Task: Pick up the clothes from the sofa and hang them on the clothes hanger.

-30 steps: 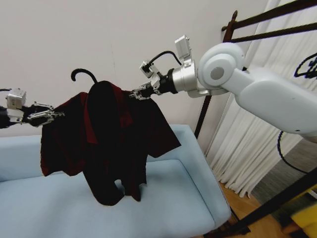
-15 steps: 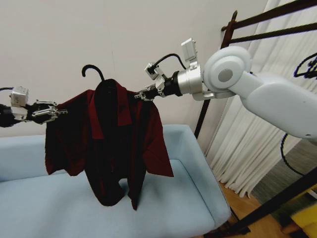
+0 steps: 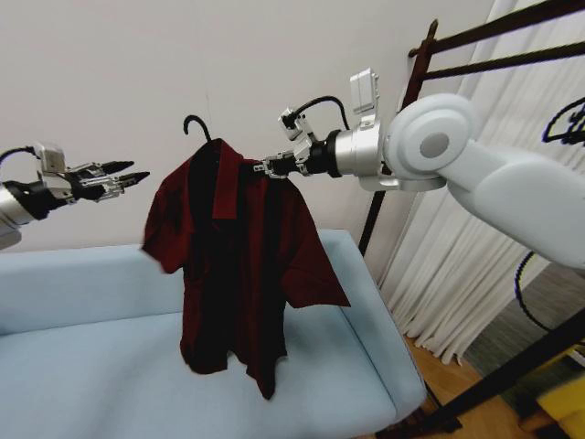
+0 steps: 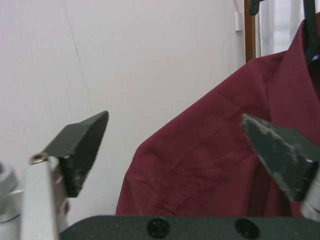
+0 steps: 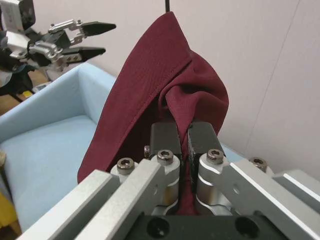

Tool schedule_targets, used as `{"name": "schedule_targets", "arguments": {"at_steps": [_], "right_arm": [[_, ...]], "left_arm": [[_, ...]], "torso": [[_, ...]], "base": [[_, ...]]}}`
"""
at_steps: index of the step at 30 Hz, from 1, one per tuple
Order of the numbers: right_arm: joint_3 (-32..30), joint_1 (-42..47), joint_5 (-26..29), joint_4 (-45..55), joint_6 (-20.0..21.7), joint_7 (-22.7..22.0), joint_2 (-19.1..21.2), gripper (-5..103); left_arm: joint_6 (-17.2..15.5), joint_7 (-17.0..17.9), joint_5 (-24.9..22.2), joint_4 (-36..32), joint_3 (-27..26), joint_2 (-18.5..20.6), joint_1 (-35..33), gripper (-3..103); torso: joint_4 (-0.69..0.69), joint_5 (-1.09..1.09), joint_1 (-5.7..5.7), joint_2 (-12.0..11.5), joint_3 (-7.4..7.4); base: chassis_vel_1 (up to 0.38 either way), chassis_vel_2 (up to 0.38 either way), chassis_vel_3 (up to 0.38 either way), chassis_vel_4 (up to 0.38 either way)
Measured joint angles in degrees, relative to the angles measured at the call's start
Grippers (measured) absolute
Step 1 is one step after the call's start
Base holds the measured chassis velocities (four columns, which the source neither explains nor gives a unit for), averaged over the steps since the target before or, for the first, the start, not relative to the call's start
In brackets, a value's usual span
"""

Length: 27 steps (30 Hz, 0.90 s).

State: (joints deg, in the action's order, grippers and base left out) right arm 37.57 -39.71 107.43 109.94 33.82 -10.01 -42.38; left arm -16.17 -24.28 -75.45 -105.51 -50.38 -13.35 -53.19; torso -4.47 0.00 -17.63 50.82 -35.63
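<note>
The dark red shirt (image 3: 239, 265) hangs in the air above the soft, light blue sofa (image 3: 82, 366) and does not touch it. It is thin cloth with folds, a collar and short sleeves. A thin black hook (image 3: 196, 126) curls up out of the collar. The rest of the hanger is hidden inside the shirt.

The right tool (image 3: 267, 167) is made of shiny metal. It pinches the shirt at the shoulder, close to the collar. The right wrist view shows this up close: two flat dark fingers (image 5: 166, 139) are pressed on a bunched fold of red cloth.

The left tool (image 3: 133, 170) is off to the side, apart from the shirt. Its two pointy dark fingers (image 4: 82, 142) are spread wide, with nothing between them.

The head view shows the dark bars of a rack (image 3: 419, 57) behind the right arm, cut off at the edge, and a white curtain (image 3: 457, 274).
</note>
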Motion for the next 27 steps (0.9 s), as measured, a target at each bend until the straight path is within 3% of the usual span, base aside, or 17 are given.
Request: {"name": "schedule_targets", "arguments": {"at_steps": [3,4,8,9,14,21,27], "right_arm": [[-0.99,0.86,-0.42,1.15,-1.58,-3.58,-0.16,2],[-0.99,0.86,-0.42,1.15,-1.58,-3.58,-0.16,2],[-2.02,2.08,-3.58,2.53,-4.57,-4.73,-0.27,2],[-2.02,2.08,-3.58,2.53,-4.57,-4.73,-0.27,2],[-1.97,3.51,-9.55,4.60,-6.90,-4.63,-0.29,2],[-1.78,5.30,-14.21,6.73,-7.94,-3.86,-0.45,2],[-1.82,5.53,-14.07,7.56,-8.35,-3.66,-0.54,2]], "left_arm": [[-1.31,6.66,0.29,-6.55,0.00,-1.86,0.01,98],[-1.31,6.66,0.29,-6.55,0.00,-1.86,0.01,98],[-4.08,20.65,-1.64,-16.12,0.51,-3.40,-0.16,100],[-4.08,20.65,-1.64,-16.12,0.51,-3.40,-0.16,100],[-6.15,30.79,-6.47,-24.00,1.35,-4.35,-0.05,100],[-6.20,35.29,-9.45,-25.35,1.36,-5.13,-0.48,102],[-5.33,35.10,-9.90,-23.70,1.81,-5.18,-0.45,83]], "torso": [[0.00,0.00,0.00,0.00,0.00],[0.00,0.00,0.00,0.00,0.00],[0.00,0.00,0.00,0.00,0.00],[0.00,0.00,0.00,0.00,0.00],[-0.01,0.01,0.00,0.00,0.01],[0.01,-0.01,0.01,0.00,0.00],[0.00,-0.01,0.00,0.00,0.00]], "base": [[0.000,0.000,0.000,0.000],[0.000,0.000,0.000,0.000],[0.000,0.000,0.000,0.000],[0.000,0.000,0.000,0.000],[0.000,0.000,0.000,0.000],[0.000,0.000,0.000,0.000],[0.000,0.000,0.000,0.000]]}}
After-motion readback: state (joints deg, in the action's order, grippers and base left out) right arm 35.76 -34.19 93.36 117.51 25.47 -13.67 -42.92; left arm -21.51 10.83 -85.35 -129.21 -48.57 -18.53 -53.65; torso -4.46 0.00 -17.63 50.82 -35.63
